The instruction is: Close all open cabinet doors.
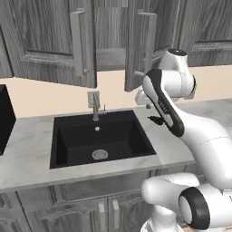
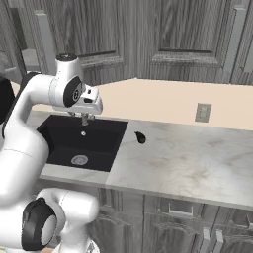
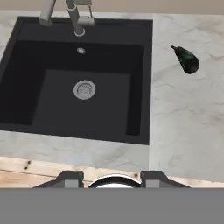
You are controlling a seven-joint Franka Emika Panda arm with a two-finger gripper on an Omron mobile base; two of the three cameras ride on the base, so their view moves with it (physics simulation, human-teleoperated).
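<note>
Dark finger tips of the gripper stand spread apart, holding and touching nothing. Below the hand lie the black sink and the marble counter, with a small dark object on it. Two cabinet doors hang swung open above and behind the hand.

You're looking down on a pale marbled countertop, and set into it is a black sink basin with a round metal drain at its floor. A grey faucet stands at the basin's back edge. To the basin's right, directly on the stone, lies a small dark object, well apart from the rim.
</note>
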